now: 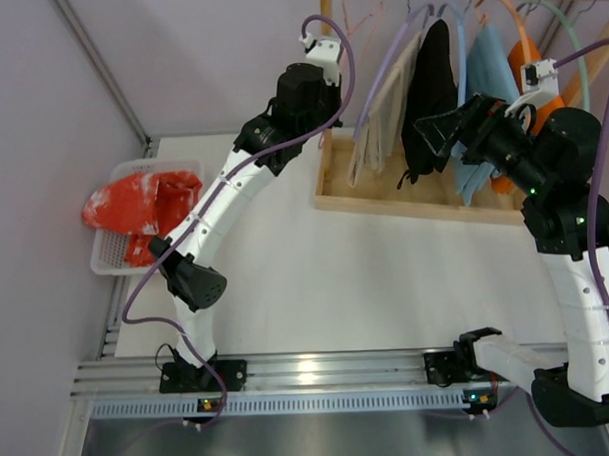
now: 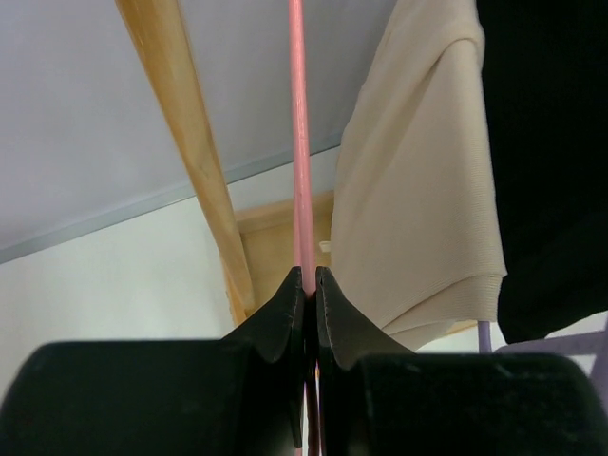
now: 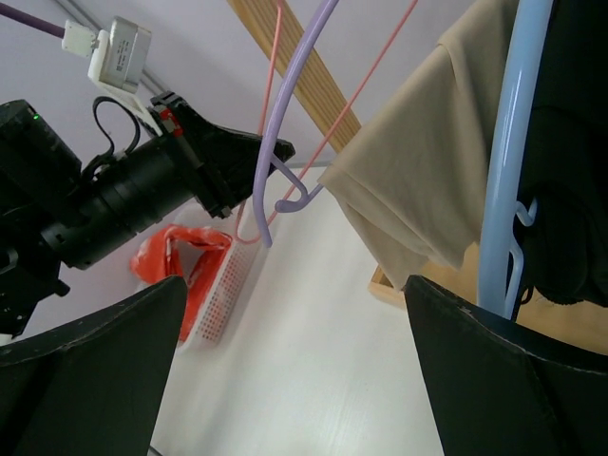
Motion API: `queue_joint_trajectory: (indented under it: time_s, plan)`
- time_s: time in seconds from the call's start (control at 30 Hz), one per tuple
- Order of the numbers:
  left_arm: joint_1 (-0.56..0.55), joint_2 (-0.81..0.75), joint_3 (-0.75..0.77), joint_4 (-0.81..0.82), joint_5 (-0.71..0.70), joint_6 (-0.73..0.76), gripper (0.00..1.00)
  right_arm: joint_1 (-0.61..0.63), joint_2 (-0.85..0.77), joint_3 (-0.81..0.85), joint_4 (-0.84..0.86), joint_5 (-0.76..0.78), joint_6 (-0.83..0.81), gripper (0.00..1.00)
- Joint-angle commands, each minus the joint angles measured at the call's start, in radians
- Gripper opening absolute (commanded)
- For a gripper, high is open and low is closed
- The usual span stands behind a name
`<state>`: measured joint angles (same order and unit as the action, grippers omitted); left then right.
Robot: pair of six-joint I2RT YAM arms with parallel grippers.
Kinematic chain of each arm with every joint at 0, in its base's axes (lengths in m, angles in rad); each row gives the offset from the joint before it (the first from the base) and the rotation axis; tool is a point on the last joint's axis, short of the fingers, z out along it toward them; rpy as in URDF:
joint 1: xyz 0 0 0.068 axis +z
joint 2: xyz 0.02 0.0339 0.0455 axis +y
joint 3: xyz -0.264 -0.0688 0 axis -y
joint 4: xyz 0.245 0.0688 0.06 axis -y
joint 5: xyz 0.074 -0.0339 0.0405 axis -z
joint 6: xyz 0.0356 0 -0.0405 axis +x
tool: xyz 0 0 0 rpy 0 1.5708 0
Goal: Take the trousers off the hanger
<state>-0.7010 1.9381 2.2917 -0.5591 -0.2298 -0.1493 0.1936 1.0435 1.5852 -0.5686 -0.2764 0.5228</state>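
Observation:
The red trousers [image 1: 143, 202] with white print lie bunched in a white basket [image 1: 107, 257] at the table's left edge. They also show in the right wrist view [image 3: 171, 261]. The pale-pink hanger [image 2: 299, 142] hangs bare at the left end of the rack, beside the wooden post. My left gripper [image 2: 306, 275] is shut on its thin wire. The right wrist view shows the same grip [image 3: 277, 152] on the pink wire [image 3: 274, 85]. My right gripper [image 1: 433, 138] is open and empty in front of the hanging clothes, its fingers wide apart [image 3: 294, 285].
A wooden rack [image 1: 414, 199] stands at the back right. It holds a beige garment [image 1: 381, 115] on a lilac hanger [image 3: 285, 114], a black garment [image 1: 430, 84], a blue one [image 1: 489, 76] and an orange one [image 1: 524, 55]. A wooden post [image 2: 190, 142] stands next to the pink wire.

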Motion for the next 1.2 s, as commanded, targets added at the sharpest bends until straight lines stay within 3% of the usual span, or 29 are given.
queue_joint_trajectory:
  time_s: [0.0, 0.27, 0.4, 0.57, 0.8, 0.9, 1.03, 1.17]
  plan:
    - [0.004, 0.004, 0.041, 0.037, -0.039, 0.008, 0.0, -0.022, -0.013, 0.007, -0.007, -0.012, -0.023, 0.99]
    - [0.012, 0.013, 0.038, 0.037, -0.052, 0.013, 0.0, -0.026, -0.02, -0.007, -0.008, -0.024, -0.029, 1.0]
    - [0.02, 0.004, 0.028, 0.036, -0.039, 0.017, 0.2, -0.026, -0.02, -0.019, -0.01, -0.03, -0.038, 0.99]
    - [0.026, -0.034, 0.005, 0.038, 0.0, 0.001, 0.36, -0.025, -0.028, -0.036, -0.013, -0.027, -0.058, 0.99]
    - [0.028, -0.197, -0.072, 0.047, 0.148, -0.029, 0.79, -0.025, -0.036, -0.033, -0.033, -0.026, -0.11, 0.99]
    - [0.041, -0.298, -0.188, 0.118, 0.263, -0.062, 0.98, -0.025, -0.042, -0.034, -0.042, -0.03, -0.138, 0.99]
    - [0.113, -0.467, -0.337, 0.171, 0.374, -0.128, 0.98, -0.026, -0.045, -0.031, -0.079, -0.044, -0.194, 0.99]
    - [0.181, -0.588, -0.446, 0.111, 0.434, -0.075, 0.98, -0.025, -0.049, -0.021, -0.132, -0.09, -0.271, 1.0]
